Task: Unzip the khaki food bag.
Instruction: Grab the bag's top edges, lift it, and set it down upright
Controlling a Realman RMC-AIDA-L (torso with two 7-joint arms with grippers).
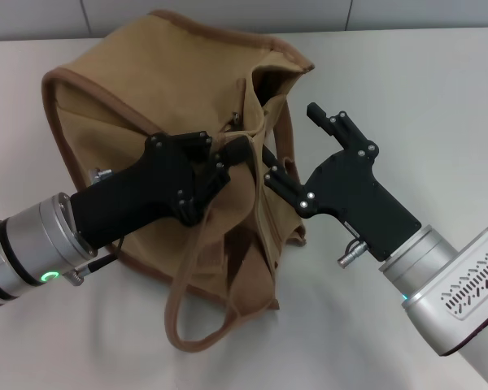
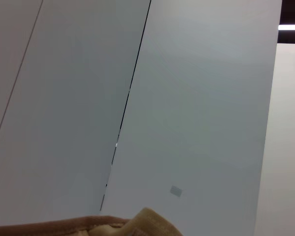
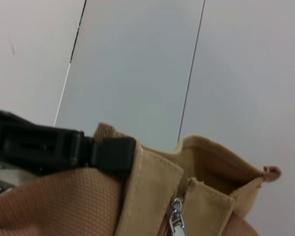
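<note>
- The khaki food bag (image 1: 138, 106) lies slumped on the white table (image 1: 439, 89), left of centre and reaching from the far edge toward the middle; its brown edge trim runs round the left side and the far top
- Near its right end the bag gapes open, a dark hollow showing between the folded canvas walls
- A webbing handle (image 1: 187, 301) droops in a long loop over the near side of the bag onto the table
- In the right wrist view a silver zipper pull (image 3: 175, 216) hangs at the seam between two canvas flaps, with the open rim of the bag just beyond it
- The left gripper (image 1: 228, 158) reaches in from the near left and lies over the bag's middle; its fingers are closed on a fold of canvas by the opening, and the same pinch shows in the right wrist view as a black fingertip (image 3: 115, 153) pressed against the fabric edge
- The right gripper (image 1: 297, 150) comes in from the near right, just beside the bag's open end; its two fingers stand wide apart and hold nothing, the near finger next to the canvas, the far one raised clear of it
- The left wrist view shows only a strip of tan fabric (image 2: 137, 225) below a pale panelled wall (image 2: 196, 108)
</note>
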